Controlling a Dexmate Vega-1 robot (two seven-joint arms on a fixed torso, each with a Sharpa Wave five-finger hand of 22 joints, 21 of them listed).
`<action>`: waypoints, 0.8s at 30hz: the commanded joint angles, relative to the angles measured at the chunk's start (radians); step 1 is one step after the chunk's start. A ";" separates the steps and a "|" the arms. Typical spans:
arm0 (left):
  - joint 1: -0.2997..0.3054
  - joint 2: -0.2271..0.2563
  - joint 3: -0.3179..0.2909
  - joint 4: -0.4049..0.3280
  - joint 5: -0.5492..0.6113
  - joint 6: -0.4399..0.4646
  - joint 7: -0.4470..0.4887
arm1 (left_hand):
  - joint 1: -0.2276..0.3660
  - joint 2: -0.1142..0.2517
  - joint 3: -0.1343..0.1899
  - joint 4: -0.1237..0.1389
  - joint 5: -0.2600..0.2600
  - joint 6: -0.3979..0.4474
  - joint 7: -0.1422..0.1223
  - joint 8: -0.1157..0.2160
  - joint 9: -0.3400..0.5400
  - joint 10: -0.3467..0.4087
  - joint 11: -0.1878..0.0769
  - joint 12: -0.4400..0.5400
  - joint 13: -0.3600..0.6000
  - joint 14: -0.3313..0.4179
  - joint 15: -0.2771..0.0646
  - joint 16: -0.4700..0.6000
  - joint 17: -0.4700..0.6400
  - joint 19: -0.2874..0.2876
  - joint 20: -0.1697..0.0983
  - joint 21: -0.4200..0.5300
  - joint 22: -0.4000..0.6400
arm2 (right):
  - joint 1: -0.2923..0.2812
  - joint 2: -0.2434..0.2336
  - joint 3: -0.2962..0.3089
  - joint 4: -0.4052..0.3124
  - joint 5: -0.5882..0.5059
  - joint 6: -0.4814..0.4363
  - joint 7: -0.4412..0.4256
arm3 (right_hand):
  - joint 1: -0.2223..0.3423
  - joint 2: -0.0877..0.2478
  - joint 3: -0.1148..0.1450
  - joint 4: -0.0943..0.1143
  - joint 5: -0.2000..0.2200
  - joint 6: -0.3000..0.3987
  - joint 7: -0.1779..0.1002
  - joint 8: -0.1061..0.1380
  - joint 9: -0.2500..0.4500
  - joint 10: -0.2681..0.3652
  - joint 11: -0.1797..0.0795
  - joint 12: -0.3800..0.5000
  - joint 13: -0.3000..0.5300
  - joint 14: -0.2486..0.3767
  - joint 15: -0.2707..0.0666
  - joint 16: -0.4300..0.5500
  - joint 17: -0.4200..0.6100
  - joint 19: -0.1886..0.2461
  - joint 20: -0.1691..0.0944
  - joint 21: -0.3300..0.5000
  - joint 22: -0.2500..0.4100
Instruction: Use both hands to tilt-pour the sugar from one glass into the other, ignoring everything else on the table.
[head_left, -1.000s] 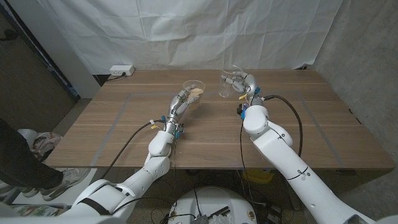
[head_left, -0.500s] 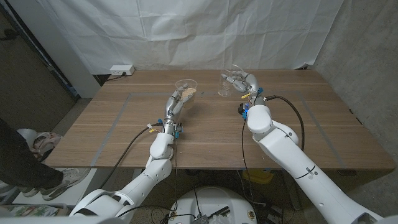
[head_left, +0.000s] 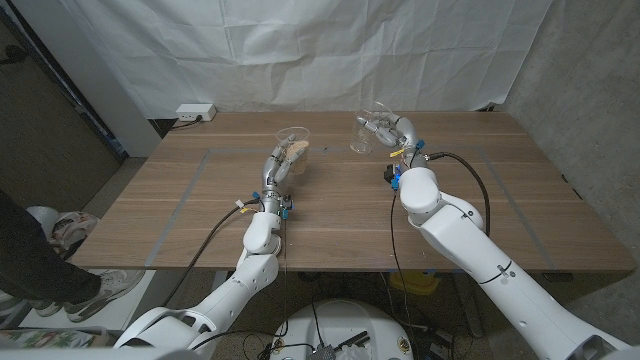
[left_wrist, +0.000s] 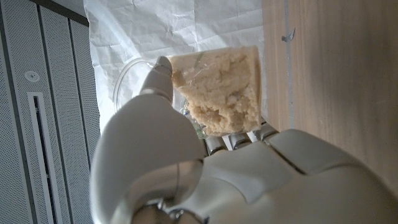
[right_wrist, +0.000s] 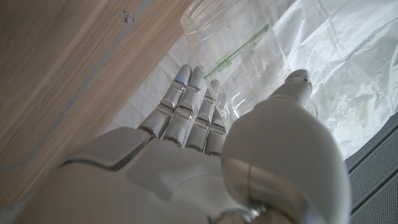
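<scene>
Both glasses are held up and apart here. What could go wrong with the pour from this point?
1. The left hand holds the sugar glass well apart from the empty glass in the right hand; tilting before closing that gap would likely spill sugar onto the table.
2. In the left wrist view the sugar looks clumped, so it may drop in lumps and overshoot the rim.

Sugar glass (head_left: 295, 145): clear, part-filled with clumpy beige sugar (left_wrist: 221, 93), about upright, off the table at centre-left. Empty glass (head_left: 366, 134): clear, tilted, at centre-right, apart from the first.
</scene>
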 joint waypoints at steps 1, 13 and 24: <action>0.085 0.030 -0.004 -0.077 0.015 0.085 0.070 | -0.043 0.030 0.061 0.058 0.006 0.002 -0.018 -0.023 -0.001 -0.027 0.005 -0.017 -0.004 -0.007 -0.090 -0.004 0.006 -0.004 0.016 0.008 0.002 | 0.020 -0.015 -0.021 0.025 0.009 0.073 -0.040 | -0.004 -0.001 -0.002 0.006 0.010 0.001 0.003 -0.004 0.002 -0.004 0.003 0.000 0.006 -0.006 -0.144 0.001 0.004 -0.005 -0.053 0.008 0.002; 0.103 0.123 0.020 -0.193 0.133 0.213 0.198 | -0.072 0.009 0.047 0.063 0.005 -0.069 0.034 -0.081 -0.018 -0.090 0.033 -0.039 -0.016 -0.026 -0.065 -0.010 0.006 -0.028 0.028 0.003 0.003 | 0.028 -0.006 -0.038 0.065 -0.018 0.137 -0.062 | -0.001 -0.001 -0.001 0.007 0.013 0.001 0.002 -0.005 0.003 -0.004 0.000 0.000 0.008 -0.002 -0.150 0.000 0.006 -0.004 -0.054 0.013 0.002; 0.116 0.166 0.024 -0.237 0.144 0.245 0.197 | -0.111 -0.023 0.019 0.070 0.001 -0.110 0.051 -0.124 -0.029 -0.153 0.049 -0.056 -0.026 -0.064 -0.046 -0.019 0.007 -0.053 0.036 -0.004 0.004 | 0.026 0.020 -0.041 0.104 -0.060 0.210 -0.101 | 0.001 0.001 0.000 0.008 0.016 0.004 0.000 -0.005 0.003 0.003 -0.002 0.003 0.010 0.004 -0.153 -0.001 0.007 0.000 -0.058 0.018 0.002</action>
